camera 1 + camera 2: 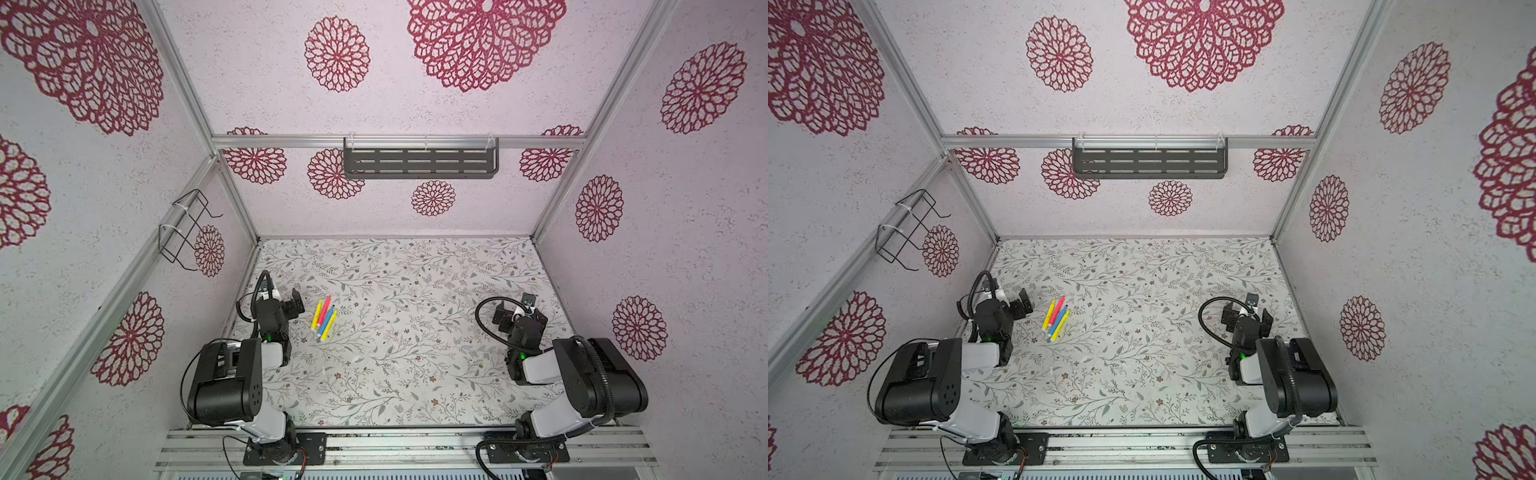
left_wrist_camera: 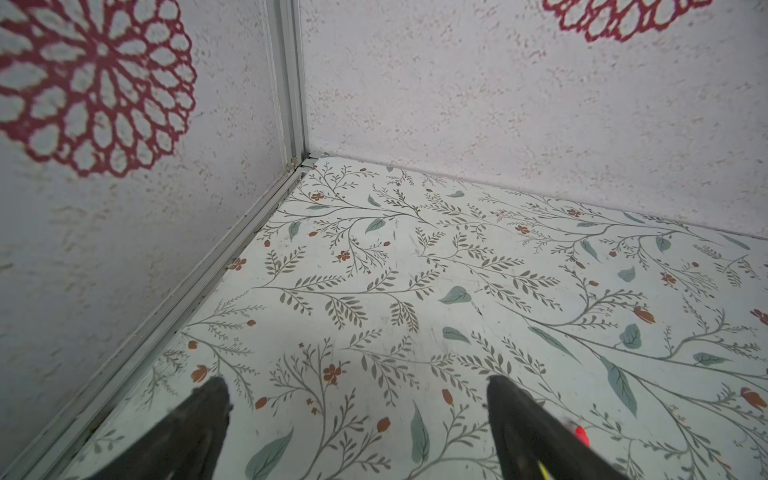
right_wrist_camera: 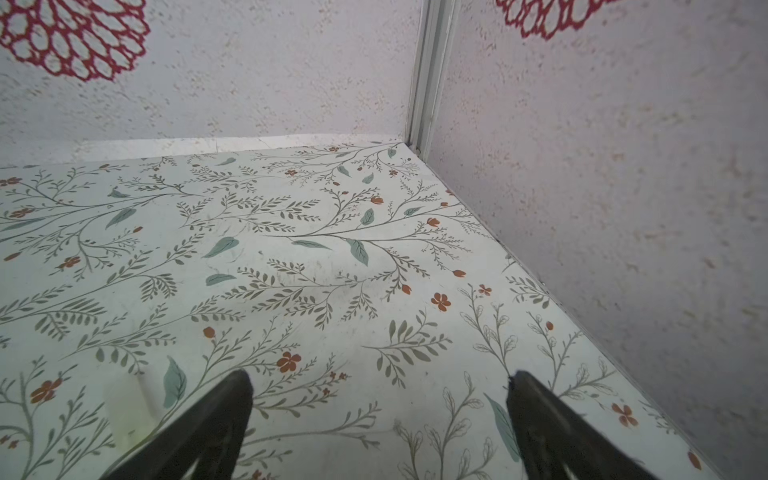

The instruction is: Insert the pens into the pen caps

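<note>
Top views both showed the pens (image 1: 324, 318), four thin, short plastic sticks in bright yellow, red-pink and blue. They lay side by side and touching in a slanted bundle on the floral-printed white table (image 1: 415, 291), just beside the left gripper (image 1: 296, 306). Left wrist view had that gripper's black fingers (image 2: 208, 415) spread wide over bare table and holding nothing, with a red tip (image 2: 582, 434) peeking past one of them. Right wrist view gave the right gripper (image 3: 380, 382) likewise wide apart and empty, well across the table from the bundle. No pen caps could be picked out with certainty; a few small pale specks (image 1: 357, 358) nearer the middle were too small to tell. Such sticks looked light and stiff, with smooth round barrels likely to roll or slide out of a loose pinch. Packed so closely, an outer one seemed easiest to take, pinched across mid-barrel with its writing end left free for a cap.
</note>
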